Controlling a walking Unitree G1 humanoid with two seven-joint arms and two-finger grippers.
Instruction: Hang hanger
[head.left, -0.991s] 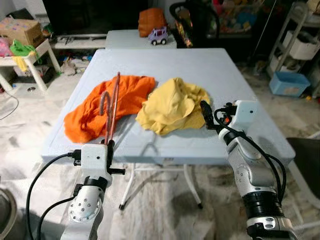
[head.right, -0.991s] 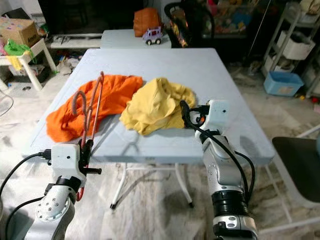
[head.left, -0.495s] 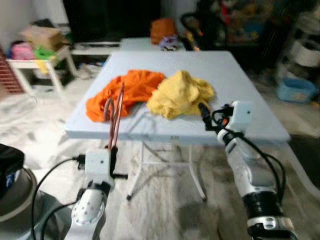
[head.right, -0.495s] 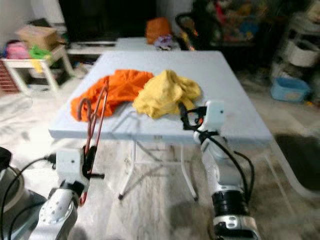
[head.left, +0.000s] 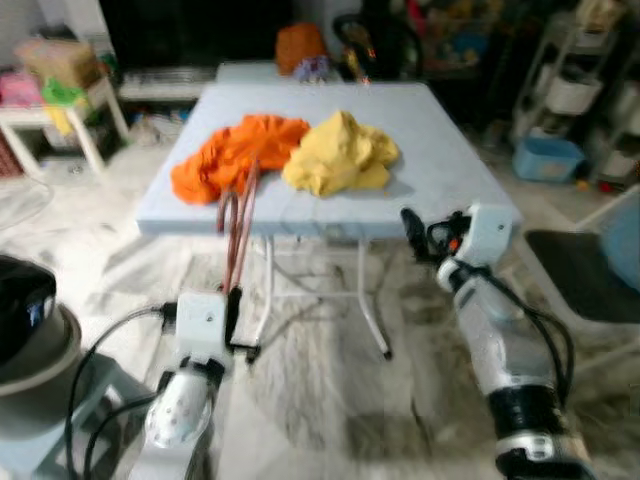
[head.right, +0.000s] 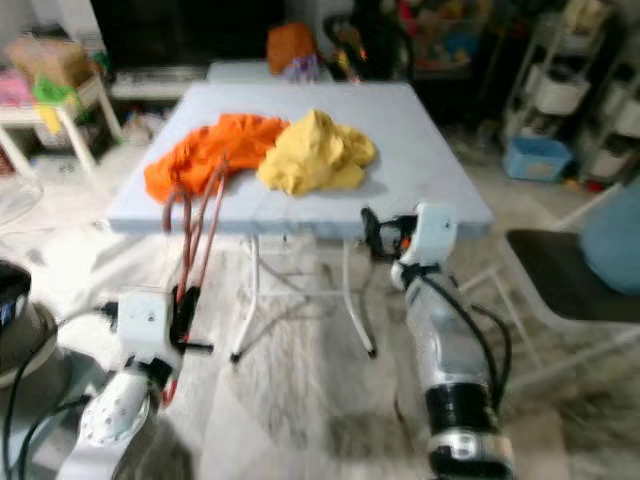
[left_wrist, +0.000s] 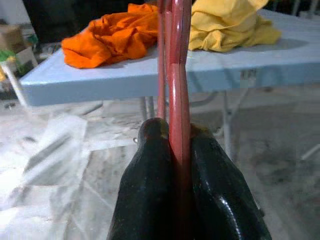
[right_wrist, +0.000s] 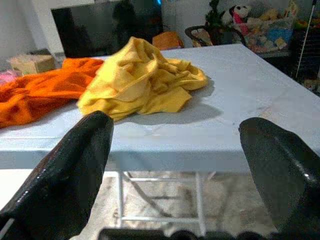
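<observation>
Red hanger (head.left: 238, 235): clamped between the two black fingers (left_wrist: 150, 190) of the left gripper (head.left: 232, 312), pinched at its lower end; it rises nearly upright with its hook end up near the front edge of the table, in front of the orange cloth. It is off the table and carried in the air over the floor.

Left gripper: closed tight on the hanger, held low ahead of the robot, short of the table.

Right gripper (head.left: 408, 220): fingers (right_wrist: 65, 180) spread wide apart and holding nothing, raised in front of the table's near right corner.

Light blue folding table (head.left: 440, 190): stands ahead on a pale marbled floor (head.left: 320, 400).

Orange cloth (head.left: 228, 155): crumpled on the table's left half.

Yellow cloth (head.left: 340, 152): crumpled heap just beside the orange one, the two touching near the middle of the table.

White side table (head.left: 60, 115): far left, with a cardboard box on it.

Blue bin (head.left: 540, 160): on the floor, far right.
</observation>
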